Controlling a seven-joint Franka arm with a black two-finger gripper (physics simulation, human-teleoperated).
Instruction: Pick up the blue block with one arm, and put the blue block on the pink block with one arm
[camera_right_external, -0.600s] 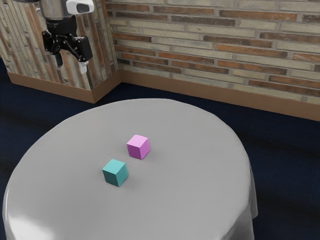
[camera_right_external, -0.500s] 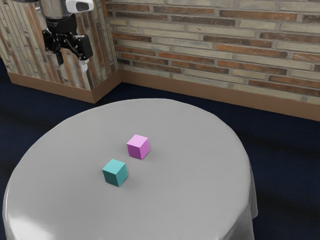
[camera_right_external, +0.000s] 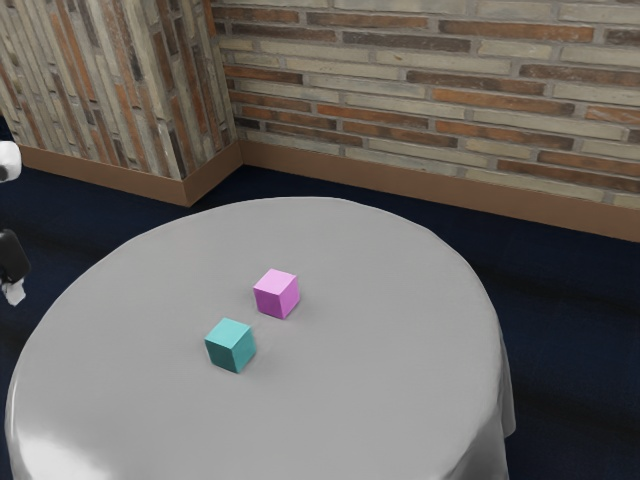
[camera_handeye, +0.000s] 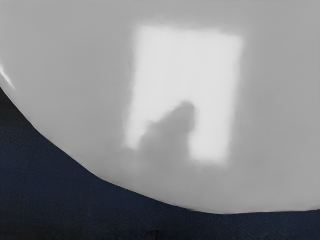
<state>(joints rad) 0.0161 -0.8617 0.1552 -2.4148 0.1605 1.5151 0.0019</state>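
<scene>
At the exterior view's left edge, a sliver of the black two-finger gripper is seen near the rim of the round table draped in smooth grey cloth. Whether it is released or clenched cannot be told. In the wrist view, the cloth's glossy, curved rim is shown against the dark blue floor, with a bright rectangular patch of light lying on the cloth. The matte blue-green cube rests flat near the table's middle, well apart from the gripper. The matte pink cube sits just beside it, toward the rough brick wall, and the two are not touching.
</scene>
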